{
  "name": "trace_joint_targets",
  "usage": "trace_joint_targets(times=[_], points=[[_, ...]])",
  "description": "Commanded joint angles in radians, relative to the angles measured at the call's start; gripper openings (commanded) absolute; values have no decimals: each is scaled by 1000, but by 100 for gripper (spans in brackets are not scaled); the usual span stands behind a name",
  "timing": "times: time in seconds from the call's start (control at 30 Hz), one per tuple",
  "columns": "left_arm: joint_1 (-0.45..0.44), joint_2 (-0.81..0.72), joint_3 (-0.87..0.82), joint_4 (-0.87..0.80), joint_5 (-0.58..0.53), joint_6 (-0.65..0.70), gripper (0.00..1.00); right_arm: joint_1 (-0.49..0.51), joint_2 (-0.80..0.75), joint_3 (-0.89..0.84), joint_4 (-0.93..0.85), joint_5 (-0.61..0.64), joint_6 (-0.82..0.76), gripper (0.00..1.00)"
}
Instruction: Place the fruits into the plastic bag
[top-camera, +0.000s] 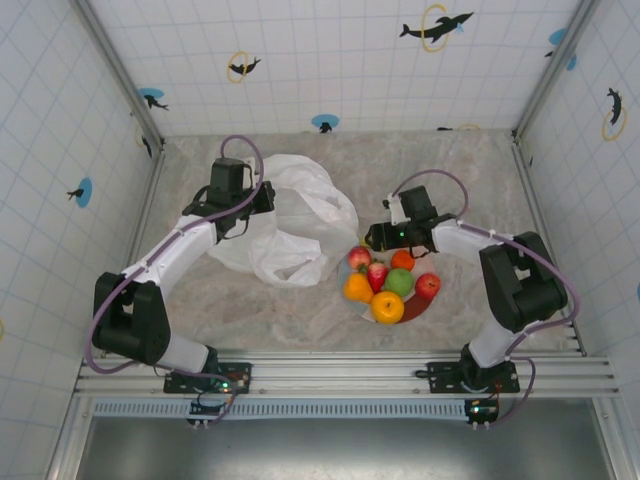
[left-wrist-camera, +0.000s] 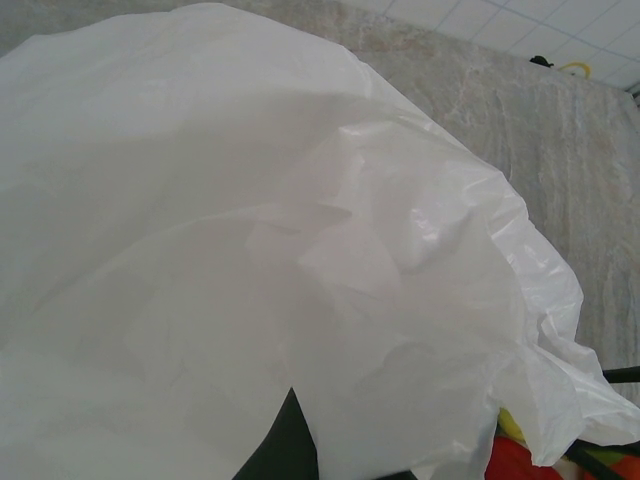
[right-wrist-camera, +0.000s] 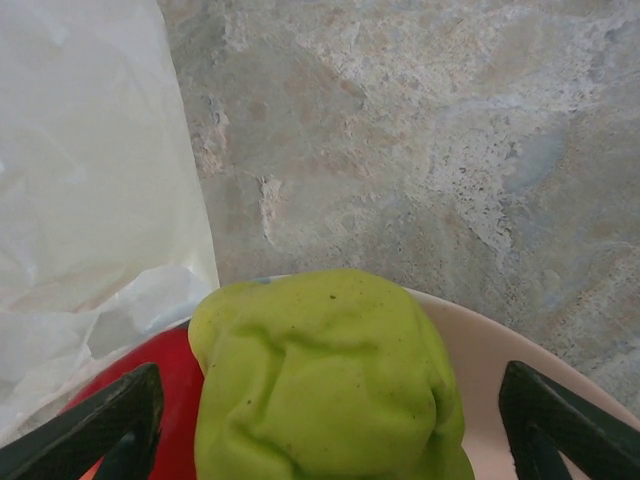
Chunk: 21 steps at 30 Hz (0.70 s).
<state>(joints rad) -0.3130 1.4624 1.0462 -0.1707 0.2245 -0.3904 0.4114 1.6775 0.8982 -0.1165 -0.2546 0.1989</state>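
Note:
The white plastic bag (top-camera: 290, 225) lies crumpled left of the plate, and my left gripper (top-camera: 262, 196) is shut on its upper edge. In the left wrist view the plastic bag (left-wrist-camera: 250, 250) drapes over one dark finger (left-wrist-camera: 285, 450). Several fruits are piled on the plate (top-camera: 420, 308): a red apple (top-camera: 359, 258), strawberry (top-camera: 377, 275), green apple (top-camera: 399, 282) and oranges (top-camera: 357, 288). My right gripper (top-camera: 375, 238) hangs open over the plate's far left side. A yellow-green pear (right-wrist-camera: 325, 380) sits between its spread fingers (right-wrist-camera: 100, 425), apart from both, with a red fruit (right-wrist-camera: 170, 400) beside it.
The plate's cream rim (right-wrist-camera: 500, 350) shows right of the pear, and the bag's edge (right-wrist-camera: 90, 200) lies close on the left. Tiled walls (top-camera: 60, 150) enclose the marble table (top-camera: 470, 170) on three sides. A metal rail (top-camera: 340, 375) runs along the near edge.

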Motion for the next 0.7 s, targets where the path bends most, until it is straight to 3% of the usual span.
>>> trace_joint_targets(times=[0.0, 0.37, 0.67], points=[[9, 1, 3, 10, 9, 6, 0, -8, 32, 39, -12, -40, -12, 86], [8, -1, 2, 10, 16, 4, 0, -31, -16, 34, 6, -35, -23, 56], [8, 1, 3, 10, 18, 2, 0, -32, -254, -94, 110, -88, -24, 47]])
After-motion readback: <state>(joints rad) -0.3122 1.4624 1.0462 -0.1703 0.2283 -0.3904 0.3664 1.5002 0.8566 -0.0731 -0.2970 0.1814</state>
